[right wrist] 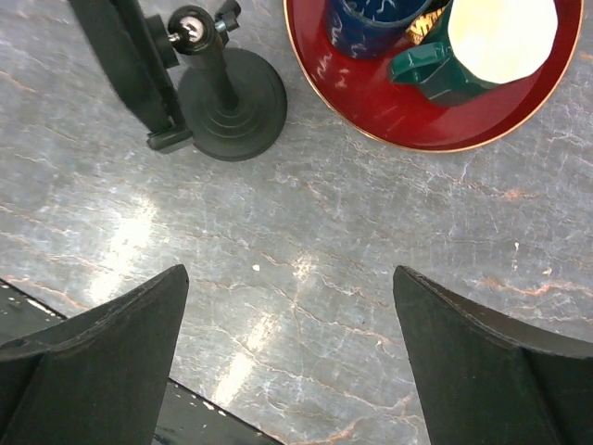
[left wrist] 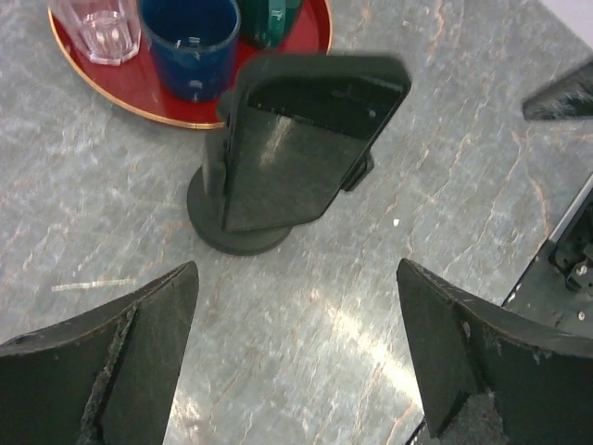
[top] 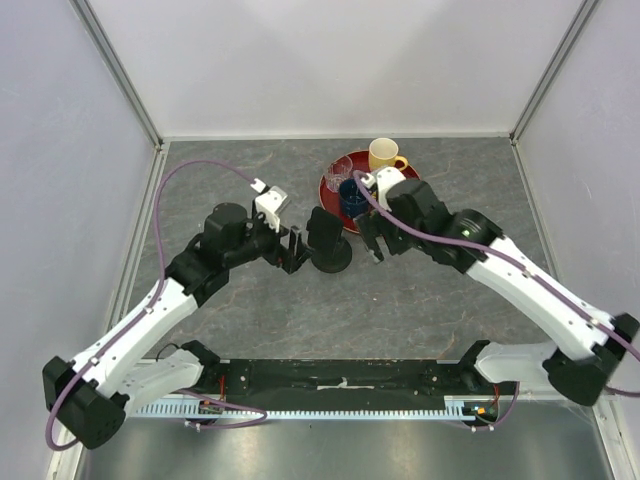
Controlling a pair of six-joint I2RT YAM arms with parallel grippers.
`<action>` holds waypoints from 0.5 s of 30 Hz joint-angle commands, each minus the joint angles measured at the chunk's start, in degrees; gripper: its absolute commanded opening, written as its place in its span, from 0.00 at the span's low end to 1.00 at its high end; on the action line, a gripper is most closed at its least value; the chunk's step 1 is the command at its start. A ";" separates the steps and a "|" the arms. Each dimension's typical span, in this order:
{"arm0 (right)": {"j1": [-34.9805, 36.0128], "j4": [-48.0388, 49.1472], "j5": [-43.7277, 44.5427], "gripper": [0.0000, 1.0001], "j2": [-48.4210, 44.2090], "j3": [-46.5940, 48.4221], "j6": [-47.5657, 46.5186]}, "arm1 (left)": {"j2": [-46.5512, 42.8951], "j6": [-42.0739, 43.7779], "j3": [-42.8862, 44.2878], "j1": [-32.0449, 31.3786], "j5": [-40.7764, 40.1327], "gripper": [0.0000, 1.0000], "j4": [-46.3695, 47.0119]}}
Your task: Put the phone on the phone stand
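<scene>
The black phone (left wrist: 296,139) leans upright in the cradle of the black phone stand (left wrist: 236,227), whose round disc base rests on the grey table. In the top view the phone (top: 322,228) sits on the stand (top: 332,258) between the two grippers. In the right wrist view I see the phone's edge (right wrist: 125,56) and the stand's stem and base (right wrist: 232,102). My left gripper (top: 292,250) is open and empty just left of the stand. My right gripper (top: 372,240) is open and empty just right of it.
A round red tray (top: 330,185) behind the stand holds a blue cup (left wrist: 190,42), a clear glass (left wrist: 97,28), a dark green mug (right wrist: 435,69) and a cream mug (top: 384,154). White walls enclose the table.
</scene>
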 commanded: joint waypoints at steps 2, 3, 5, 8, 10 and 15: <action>0.05 6.26 -2.51 0.98 -8.84 -5.70 1.94 | 6.17 0.99 9.65 -1.31 0.06 0.94 3.47; 0.14 6.53 -2.69 0.98 -9.81 -6.40 2.29 | 7.40 3.08 11.49 -1.57 0.85 0.94 3.55; 0.14 6.80 -2.95 0.98 -11.74 -7.81 2.46 | 11.01 4.85 12.82 -2.80 1.39 0.95 3.38; 0.05 6.36 -2.96 0.98 -13.77 -8.78 2.82 | 15.40 8.11 15.46 -4.91 -2.28 0.95 2.41; 0.14 6.18 -2.61 0.98 -15.08 -9.13 2.82 | 17.25 9.43 16.87 -5.70 -2.83 0.96 2.15; 0.05 6.01 -2.43 0.98 -16.41 -9.39 2.82 | 19.37 9.87 16.18 -6.49 -4.32 0.96 4.16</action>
